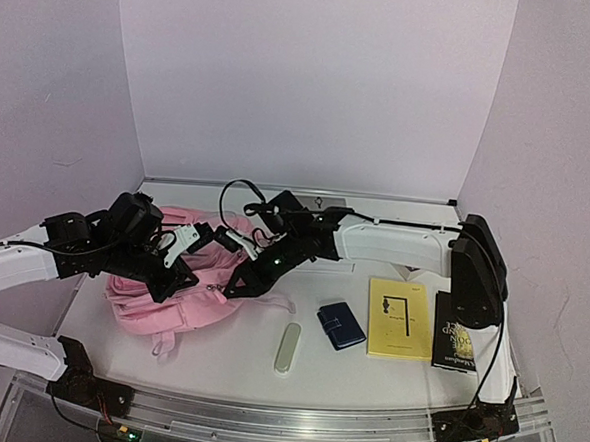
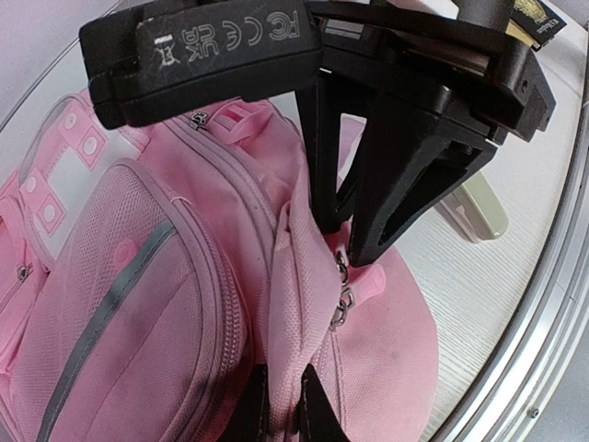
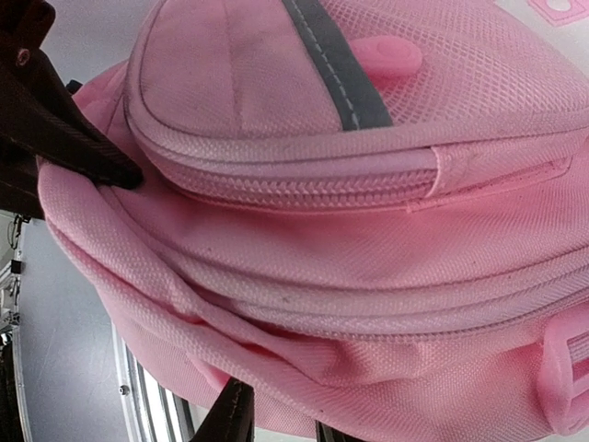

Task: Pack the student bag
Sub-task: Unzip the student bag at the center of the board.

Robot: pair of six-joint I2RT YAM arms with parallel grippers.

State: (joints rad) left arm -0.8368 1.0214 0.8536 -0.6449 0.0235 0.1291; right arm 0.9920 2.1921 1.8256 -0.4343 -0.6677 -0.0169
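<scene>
We judged the step in hand to be opening the main zip of the bag [image 1: 185, 299] so that things could go in. The bag lay on the table [image 1: 366, 376], directly under both sets of fingers.

The left gripper [image 2: 290, 405] was pinched tight on a fold of pink fabric beside the zip track, with nothing else between its fingers. Just ahead of those fingertips hung the metal zip pulls [image 2: 342, 295]. Right above the pulls stood the right gripper [image 2: 348, 241], its fingers a narrow gap apart and both on the zip-pull side of the same ridge of cloth. We could not tell whether they had hold of a pull, of fabric, or of nothing.

To do this well, we thought the left fingers should act as the anchor, holding the fold taut and low. The right fingers should take the pull itself, not the cloth. They should then draw it along the curve of the track, away from the left fingers, without lifting. Soft fabric bunches easily, so a slack fold could jam the slider.

The pale case [image 1: 287, 348], blue wallet [image 1: 341, 325], yellow book [image 1: 400, 319] and dark book [image 1: 456, 331] lay apart from the bag, to the right of the right fingers.
</scene>
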